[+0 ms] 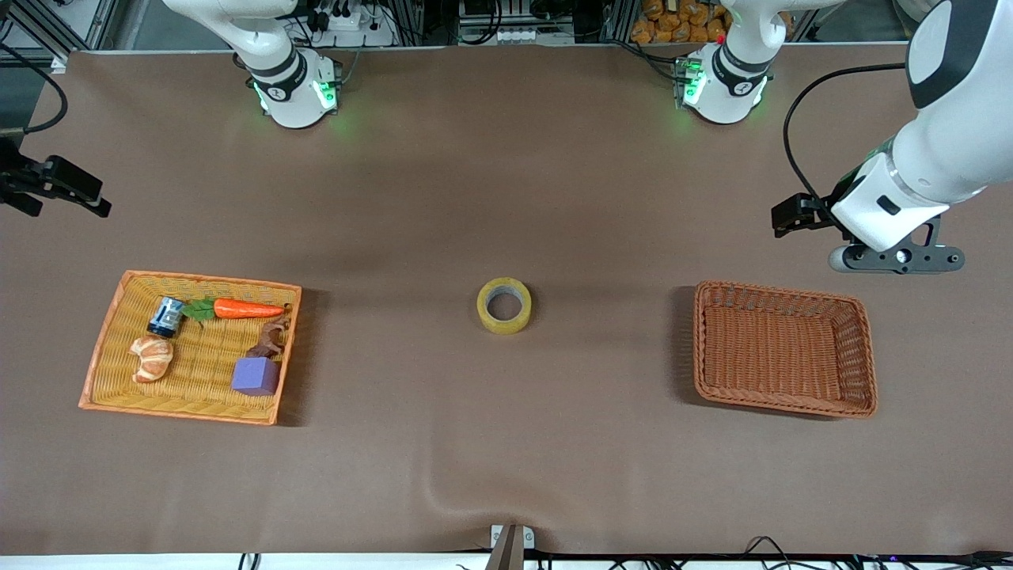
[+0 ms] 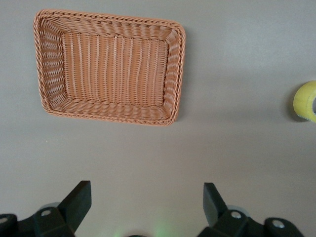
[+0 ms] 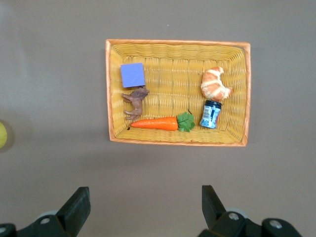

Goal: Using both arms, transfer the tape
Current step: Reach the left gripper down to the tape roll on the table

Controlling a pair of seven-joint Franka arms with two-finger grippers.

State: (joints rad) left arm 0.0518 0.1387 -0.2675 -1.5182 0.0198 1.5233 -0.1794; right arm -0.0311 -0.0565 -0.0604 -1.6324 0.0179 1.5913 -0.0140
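**Tape lies alone mid-bench, both grippers raised at the ends**

Nearest the front camera, the yellow basket (image 1: 107, 380) at the right arm's end holds a purple block (image 1: 255, 376), a croissant toy (image 1: 151, 357), a brown figure (image 1: 271, 339) that may be a small animal, a carrot (image 1: 247, 309) and a small blue can (image 1: 165, 316). The brown basket (image 1: 785, 405) at the left arm's end holds nothing.

Between the two baskets, well apart from each, the tape (image 1: 504, 305) lies flat on the brown bench (image 1: 506, 198) with its grey core facing up. Both wrist views cut it off at the frame edge, showing only a yellow sliver.

Farther off, the left gripper (image 2: 143, 200) hangs above the bench just beside the brown basket, its fingers (image 2: 78, 200) spread wide and bare. The right gripper (image 3: 142, 202) hangs near the yellow basket, fingers (image 3: 76, 206) likewise parted with nothing between them; the front view shows only its dark outline at the frame edge.
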